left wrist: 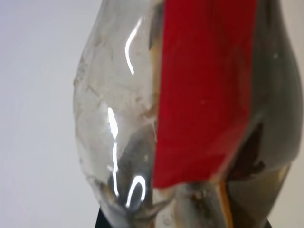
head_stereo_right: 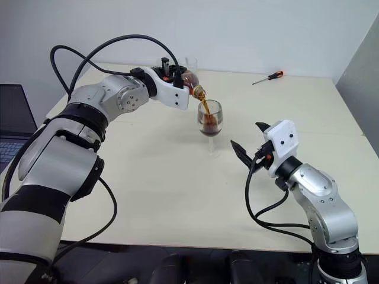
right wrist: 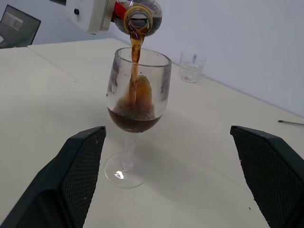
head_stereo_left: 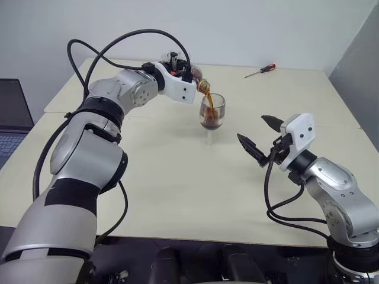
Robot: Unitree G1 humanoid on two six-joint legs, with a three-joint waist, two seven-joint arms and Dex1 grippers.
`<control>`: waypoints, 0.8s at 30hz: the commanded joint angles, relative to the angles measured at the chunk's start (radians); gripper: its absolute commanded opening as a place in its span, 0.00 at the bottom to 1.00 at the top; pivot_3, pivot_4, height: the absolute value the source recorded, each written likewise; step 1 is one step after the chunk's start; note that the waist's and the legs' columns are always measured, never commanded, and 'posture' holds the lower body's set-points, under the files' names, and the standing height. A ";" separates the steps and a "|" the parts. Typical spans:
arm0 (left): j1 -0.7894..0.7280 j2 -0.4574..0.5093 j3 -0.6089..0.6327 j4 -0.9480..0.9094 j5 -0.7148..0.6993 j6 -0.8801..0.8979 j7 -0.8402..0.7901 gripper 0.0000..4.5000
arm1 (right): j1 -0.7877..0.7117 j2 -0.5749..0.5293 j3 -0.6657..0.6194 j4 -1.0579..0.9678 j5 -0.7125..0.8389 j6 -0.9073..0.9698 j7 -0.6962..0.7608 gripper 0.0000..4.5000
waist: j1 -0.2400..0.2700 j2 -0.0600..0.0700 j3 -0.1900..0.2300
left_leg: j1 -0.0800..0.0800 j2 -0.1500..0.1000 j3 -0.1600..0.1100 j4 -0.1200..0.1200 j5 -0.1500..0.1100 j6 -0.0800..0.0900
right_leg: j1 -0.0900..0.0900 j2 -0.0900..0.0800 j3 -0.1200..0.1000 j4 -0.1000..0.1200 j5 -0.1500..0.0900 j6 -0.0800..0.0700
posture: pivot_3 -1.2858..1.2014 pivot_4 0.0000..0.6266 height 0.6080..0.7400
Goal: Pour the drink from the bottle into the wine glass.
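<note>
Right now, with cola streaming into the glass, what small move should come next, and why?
Probably hold the tilt a little longer, then ease the bottle upright. The left hand has it tipped over the wine glass, the drink fills only the bottom of the bowl, and the open right hand waits apart.

No text, brand, number or sign can be read here. The red label strip (left wrist: pixel 204 90) on the bottle (left wrist: pixel 128 123) is seen up close as plain red, with no lettering to be made out.
</note>
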 commanded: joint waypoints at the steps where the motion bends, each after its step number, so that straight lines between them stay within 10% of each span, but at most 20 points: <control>1: -0.058 0.014 0.003 -0.013 -0.002 0.004 0.030 0.15 | -0.006 -0.012 -0.009 -0.041 0.008 -0.019 0.009 1.00 | 0.000 0.000 0.000 | 0.000 0.000 0.000 0.000 0.000 0.000 | 0.000 0.000 0.000 0.000 0.000 0.000 | 0.52 0.24 1.00; 14: -0.059 0.017 -0.002 -0.013 0.000 -0.001 0.034 0.15 | -0.005 -0.014 0.002 -0.040 0.003 -0.022 0.013 1.00 | 0.000 0.000 0.000 | 0.000 0.000 0.000 0.000 0.000 0.000 | 0.000 0.000 0.000 0.000 0.000 0.000 | 0.52 0.24 1.00; 24: 0.003 -0.033 0.242 -0.011 -0.294 0.030 -0.279 0.15 | -0.013 -0.028 -0.007 -0.043 0.015 -0.005 0.028 1.00 | -0.001 0.000 0.000 | 0.000 0.000 0.000 0.000 0.000 0.000 | 0.000 0.000 0.000 0.000 0.000 -0.001 | 0.52 0.24 1.00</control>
